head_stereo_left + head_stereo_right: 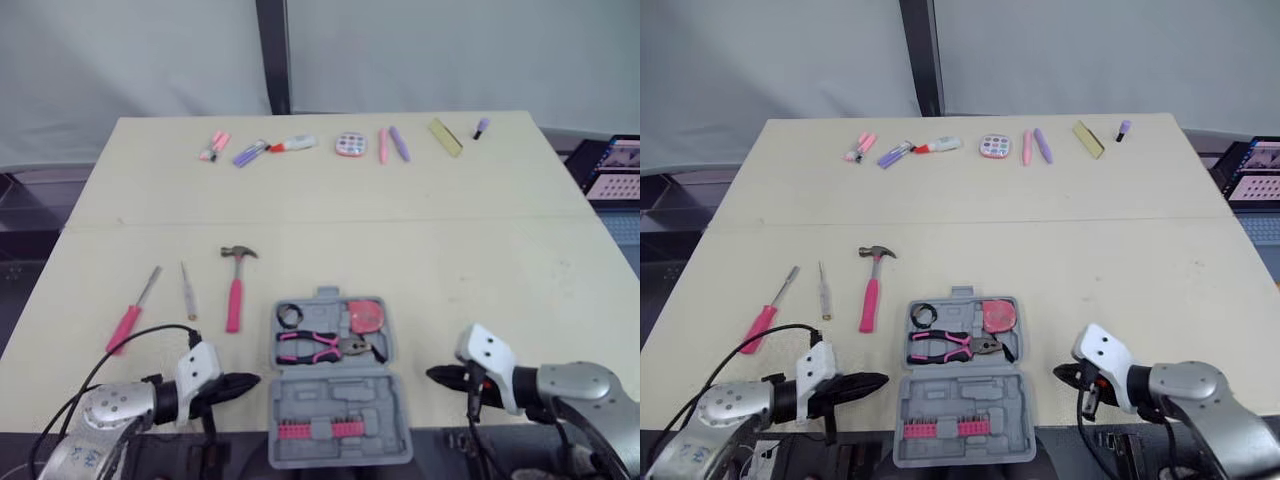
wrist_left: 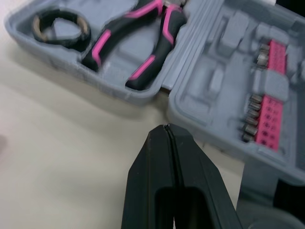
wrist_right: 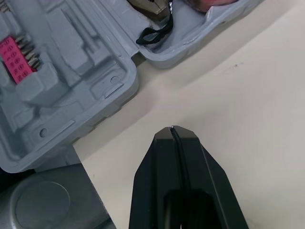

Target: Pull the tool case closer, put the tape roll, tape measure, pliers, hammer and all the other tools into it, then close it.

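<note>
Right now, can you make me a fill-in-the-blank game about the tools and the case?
1. The tool case lies ____, with the pliers inside.
2. The hammer has a ____ handle.
3. The left gripper and the right gripper are both ____.
4. Beside the hammer lie ____ screwdrivers.

Missing words: open, pink, shut, two.

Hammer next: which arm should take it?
Left. The hammer lies left of the tool case, just ahead of the left gripper. The right gripper sits beyond the case's other side and would have to reach across the open case. Both are shut and empty.
</note>
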